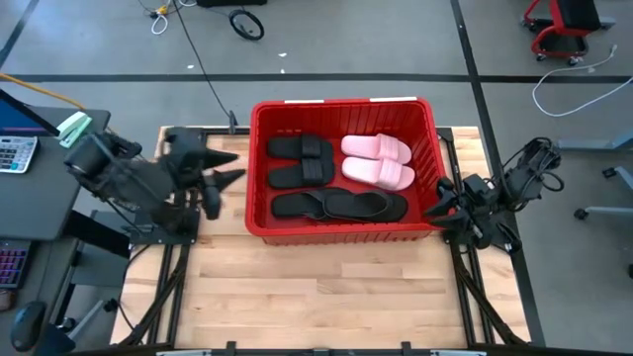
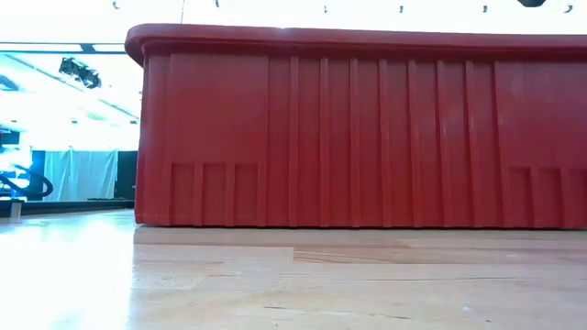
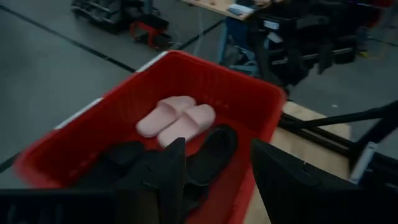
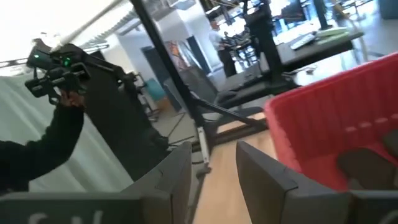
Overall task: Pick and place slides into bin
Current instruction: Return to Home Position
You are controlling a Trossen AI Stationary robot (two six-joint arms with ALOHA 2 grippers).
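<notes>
- Bin [image 1: 256, 168] sits on the table [image 1: 316, 287], between the two arms. The low view shows only its red outer wall.
- All six slides are inside it.
- Pink pair [image 1: 378, 161]: right half, side by side, touching.
- Black wide-strap pair [image 1: 302, 161]: left half, side by side.
- Two flip-flops [image 1: 341, 206]: laid end to end along the wall facing the bare boards, overlapping mid-bin.
- No slide shows on the table in any view.
- Judgement: picking and placing looks finished, and only parking the arms is left.
- Left gripper [image 1: 235, 166]: just outside the bin's left wall, pointing at it, fingers apart, nothing held.
- Right gripper [image 1: 435, 203]: outside the bin's right wall near the corner, fingers apart, empty.
- Can't tell whether either arm is at home pose yet.
</notes>
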